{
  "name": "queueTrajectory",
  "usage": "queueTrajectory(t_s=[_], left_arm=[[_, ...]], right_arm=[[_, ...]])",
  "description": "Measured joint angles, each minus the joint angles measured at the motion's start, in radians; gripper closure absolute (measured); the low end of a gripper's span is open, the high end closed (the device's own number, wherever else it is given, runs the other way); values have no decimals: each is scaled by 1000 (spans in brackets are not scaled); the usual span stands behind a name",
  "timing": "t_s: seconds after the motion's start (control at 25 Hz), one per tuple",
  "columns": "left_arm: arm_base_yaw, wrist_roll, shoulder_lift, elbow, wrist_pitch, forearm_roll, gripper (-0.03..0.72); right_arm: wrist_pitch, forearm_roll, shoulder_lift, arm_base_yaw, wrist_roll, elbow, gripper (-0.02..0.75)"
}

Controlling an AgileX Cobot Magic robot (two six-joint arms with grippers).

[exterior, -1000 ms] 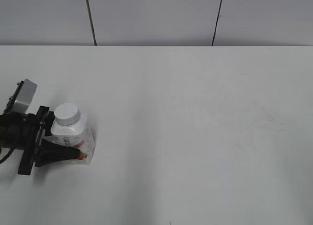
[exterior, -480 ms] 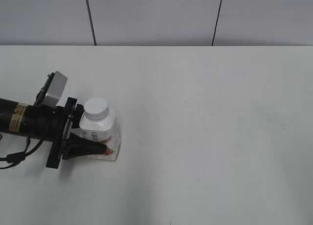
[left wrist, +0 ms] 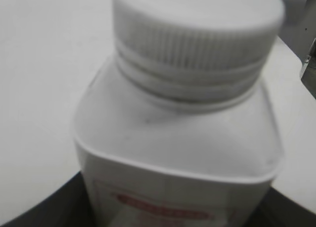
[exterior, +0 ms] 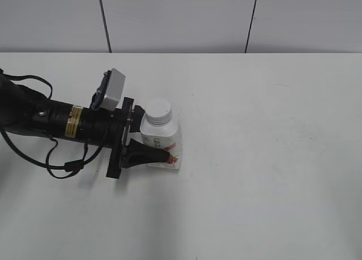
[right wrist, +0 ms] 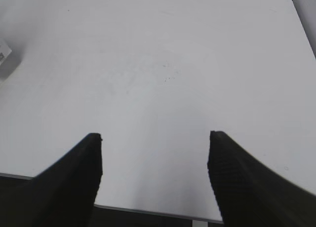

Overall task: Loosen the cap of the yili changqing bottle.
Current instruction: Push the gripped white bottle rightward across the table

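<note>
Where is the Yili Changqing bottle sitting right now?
In the exterior view the bottle stands upright left of the table's centre, its body clamped by the left gripper, with the cap on top untouched.

Left arm: extended level from the left edge, left gripper [exterior: 154,150] clamped. Right gripper [right wrist: 154,180]: fingers spread wide, holding nothing.
</note>
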Motion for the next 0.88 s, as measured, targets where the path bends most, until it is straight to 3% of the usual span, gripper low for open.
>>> queueTrajectory(t_s=[0.2,0.88], left_arm=[[-32,-4,53,-47,0,-29,259],[-35,-5,122,-71,-2,-54,260]], right_arm=[[0,0,0,0,0,0,206],[0,0,0,0,0,0,206]])
